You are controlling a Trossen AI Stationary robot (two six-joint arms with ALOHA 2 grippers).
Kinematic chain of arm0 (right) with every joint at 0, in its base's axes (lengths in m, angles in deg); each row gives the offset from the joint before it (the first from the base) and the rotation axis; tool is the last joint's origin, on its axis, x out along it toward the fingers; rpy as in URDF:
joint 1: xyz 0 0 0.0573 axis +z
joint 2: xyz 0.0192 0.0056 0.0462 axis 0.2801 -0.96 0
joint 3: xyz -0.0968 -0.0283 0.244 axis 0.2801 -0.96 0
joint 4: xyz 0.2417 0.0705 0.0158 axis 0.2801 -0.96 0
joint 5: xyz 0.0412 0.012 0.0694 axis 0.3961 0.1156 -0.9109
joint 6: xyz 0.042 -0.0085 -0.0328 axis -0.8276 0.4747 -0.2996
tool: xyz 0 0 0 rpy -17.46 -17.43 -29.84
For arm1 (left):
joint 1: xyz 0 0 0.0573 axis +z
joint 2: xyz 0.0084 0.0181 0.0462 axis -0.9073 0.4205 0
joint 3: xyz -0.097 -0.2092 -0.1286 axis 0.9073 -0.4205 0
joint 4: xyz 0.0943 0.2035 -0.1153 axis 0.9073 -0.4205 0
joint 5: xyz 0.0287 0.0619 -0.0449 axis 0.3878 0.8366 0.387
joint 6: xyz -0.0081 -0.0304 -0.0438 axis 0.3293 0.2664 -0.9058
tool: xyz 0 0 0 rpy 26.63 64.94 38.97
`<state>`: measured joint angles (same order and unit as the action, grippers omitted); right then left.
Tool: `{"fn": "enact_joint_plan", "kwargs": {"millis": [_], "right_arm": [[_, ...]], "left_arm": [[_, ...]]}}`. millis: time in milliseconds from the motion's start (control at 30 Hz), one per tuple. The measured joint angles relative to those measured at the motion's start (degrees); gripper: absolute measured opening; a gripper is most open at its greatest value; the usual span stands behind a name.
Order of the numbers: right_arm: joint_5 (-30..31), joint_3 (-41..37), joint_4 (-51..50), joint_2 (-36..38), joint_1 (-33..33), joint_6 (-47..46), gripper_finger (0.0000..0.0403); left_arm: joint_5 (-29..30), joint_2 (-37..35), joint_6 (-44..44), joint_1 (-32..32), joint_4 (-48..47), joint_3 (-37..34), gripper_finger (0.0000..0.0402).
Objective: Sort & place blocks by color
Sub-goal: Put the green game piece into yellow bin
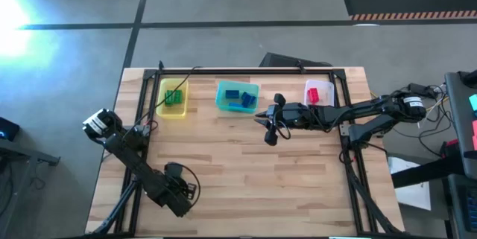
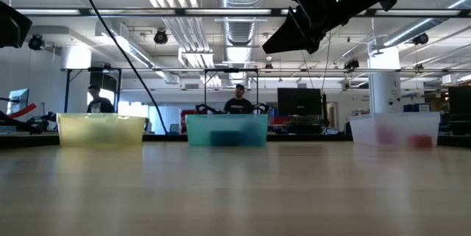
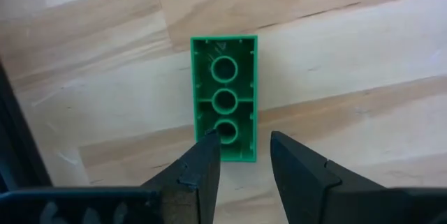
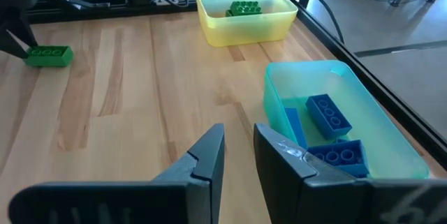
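Hovering with jaws apart over a small green plastic brick (image 3: 224, 98) at the table's seven o'clock, the left gripper (image 3: 244, 151) works while the right gripper (image 4: 239, 147), narrowly parted, waits beside the translucent teal bin (image 4: 394, 137).

Green block (image 3: 224, 98); blue blocks (image 4: 328, 116) in teal bin (image 4: 391, 137); yellow bin (image 4: 241, 25).

The left arm folds low at about 7 o'clock, its hand (image 3: 241, 168) parted, pointing downward. The right arm reaches in from 3 o'clock, raised, its hand (image 4: 239, 155) slightly parted.
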<state>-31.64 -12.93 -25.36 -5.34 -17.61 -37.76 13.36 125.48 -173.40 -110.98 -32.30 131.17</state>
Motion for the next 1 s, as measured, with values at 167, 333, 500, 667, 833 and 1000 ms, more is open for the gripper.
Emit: {"fn": "enact_joint_plan", "kwargs": {"millis": [167, 333, 500, 667, 833, 1000], "right_arm": [[0.0, 0.0, 0.0, 0.0, 0.0, 0.0, 0.0068], [0.0, 0.0, 0.07, 0.0, 0.0, 0.0, 0.0068], [0.01, 0.0, 0.07, 0.0, 0.0, 0.02, 0.0068], [0.0, 0.0, 0.07, 0.0, 0.0, 0.02, 0.0068], [0.02, 0.0, 0.09, -0.35, 0.0, 0.09, 0.0068], [0.02, 0.0, 0.05, -1.37, 0.0, 0.15, 0.0068]], "left_arm": [[-0.25, -0.57, 0.32, -0.02, 1.44, 0.04, 0.0116], [-0.34, -1.14, 0.68, -0.02, 3.58, 0.09, 0.0163], [-0.34, -0.85, 0.65, -0.02, 3.45, -1.12, 0.0225], [0.33, -0.79, 0.65, 0.0, 1.77, -3.49, 0.0262], [1.21, -0.79, 0.28, 0.0, 3.46, -6.49, 0.0267], [1.58, -0.96, 0.06, -0.02, 5.55, -8.85, 0.0267]]}}
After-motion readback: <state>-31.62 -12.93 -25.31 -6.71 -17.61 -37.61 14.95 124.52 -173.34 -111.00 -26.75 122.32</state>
